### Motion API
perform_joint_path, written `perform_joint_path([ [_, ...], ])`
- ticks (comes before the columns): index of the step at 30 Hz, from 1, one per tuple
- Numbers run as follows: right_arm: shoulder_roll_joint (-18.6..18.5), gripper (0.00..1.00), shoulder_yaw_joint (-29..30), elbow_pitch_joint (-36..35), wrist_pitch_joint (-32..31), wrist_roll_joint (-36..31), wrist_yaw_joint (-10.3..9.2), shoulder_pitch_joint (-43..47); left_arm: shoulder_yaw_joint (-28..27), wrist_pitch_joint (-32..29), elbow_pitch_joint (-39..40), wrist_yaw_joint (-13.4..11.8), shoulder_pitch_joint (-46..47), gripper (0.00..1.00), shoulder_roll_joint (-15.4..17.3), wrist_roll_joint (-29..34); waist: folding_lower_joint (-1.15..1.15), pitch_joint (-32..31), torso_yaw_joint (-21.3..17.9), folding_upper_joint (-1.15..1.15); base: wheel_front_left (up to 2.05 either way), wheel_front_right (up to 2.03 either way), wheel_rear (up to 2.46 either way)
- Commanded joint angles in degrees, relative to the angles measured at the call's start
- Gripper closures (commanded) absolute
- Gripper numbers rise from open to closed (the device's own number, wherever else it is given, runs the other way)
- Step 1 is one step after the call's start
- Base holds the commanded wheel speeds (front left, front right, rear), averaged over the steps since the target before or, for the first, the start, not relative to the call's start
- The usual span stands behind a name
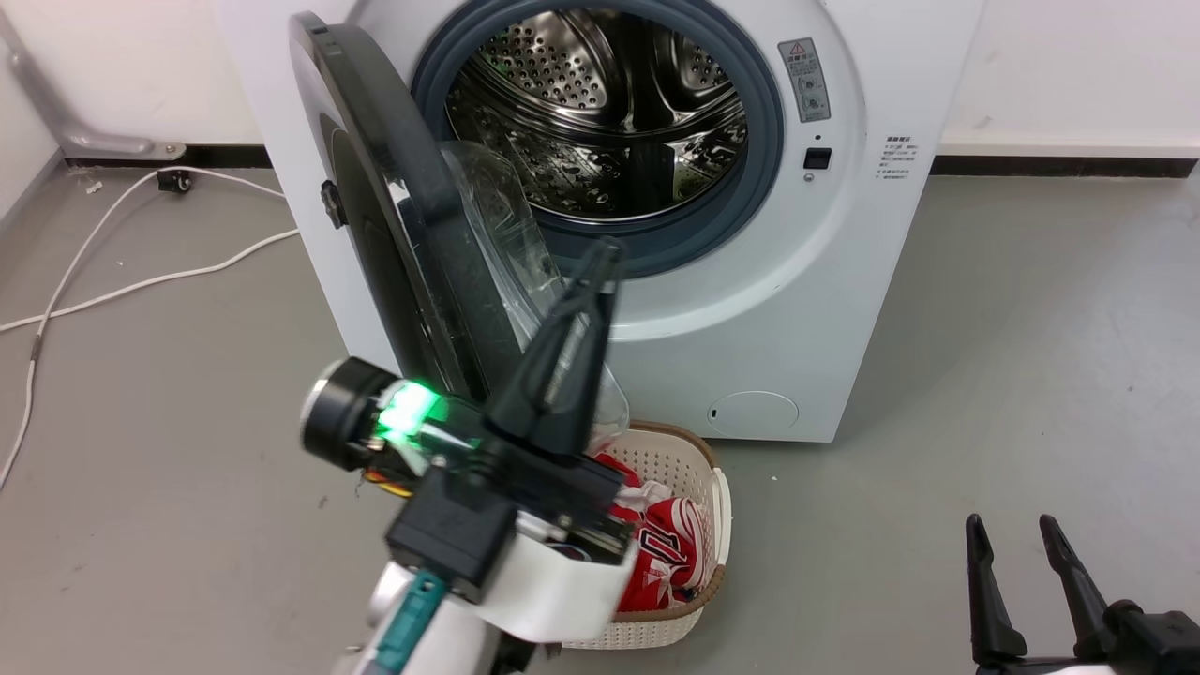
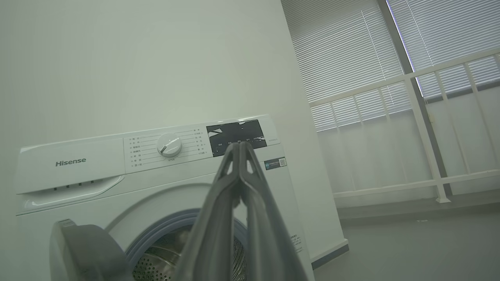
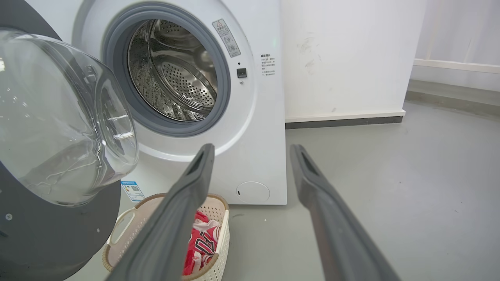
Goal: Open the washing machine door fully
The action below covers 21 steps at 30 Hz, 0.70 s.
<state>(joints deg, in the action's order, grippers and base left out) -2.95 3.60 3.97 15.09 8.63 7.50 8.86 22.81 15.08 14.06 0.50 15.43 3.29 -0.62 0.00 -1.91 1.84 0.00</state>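
Note:
The white washing machine (image 1: 844,281) stands ahead with its steel drum (image 1: 609,103) exposed. The glossy black washing machine door (image 1: 375,187) is swung out on its left hinge, roughly edge-on to me, with its clear glass bowl (image 1: 497,216) facing right. My left gripper (image 1: 605,248) is shut with nothing in it and points up on the door's inner side, right beside the bowl; whether it touches I cannot tell. In the left wrist view the shut left gripper (image 2: 239,145) rises to the right of the door (image 2: 86,253). My right gripper (image 1: 1015,525) is open, low at the right and far from the door (image 3: 58,234).
A cream laundry basket (image 1: 698,469) with red clothes sits on the floor under the door, against the machine's front. White cables (image 1: 141,281) trail over the grey floor at the left. Bare floor lies right of the machine. A window railing (image 2: 410,136) is off to the right.

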Motion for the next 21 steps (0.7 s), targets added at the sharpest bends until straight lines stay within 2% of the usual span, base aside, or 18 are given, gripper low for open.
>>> perform_joint_path([
  [1, 0.14, 0.0, -0.05, 0.14, 0.1, 0.38, -0.01, 0.06, 0.43, 0.13, -0.23, 0.07, 0.67, 1.0, -0.05, -0.13, 0.0, 0.05, -0.06, 0.0, 0.0, 0.0, 0.0],
  [9, 0.14, 0.0, -0.17, 0.58, 0.1, 0.54, -0.01, -0.11, 9.96, 0.13, -3.95, 0.85, 2.0, 1.0, -0.37, -1.65, 0.0, 0.59, -0.57, 0.0, 0.0, 0.0, 0.0],
  [21, 0.14, 0.0, -0.53, 1.39, 0.1, 0.98, -0.01, -0.93, 21.83, 0.13, -11.03, 0.14, 1.74, 1.0, -0.42, -5.26, 0.0, 1.51, -0.73, 0.0, 0.0, 0.0, 0.0],
])
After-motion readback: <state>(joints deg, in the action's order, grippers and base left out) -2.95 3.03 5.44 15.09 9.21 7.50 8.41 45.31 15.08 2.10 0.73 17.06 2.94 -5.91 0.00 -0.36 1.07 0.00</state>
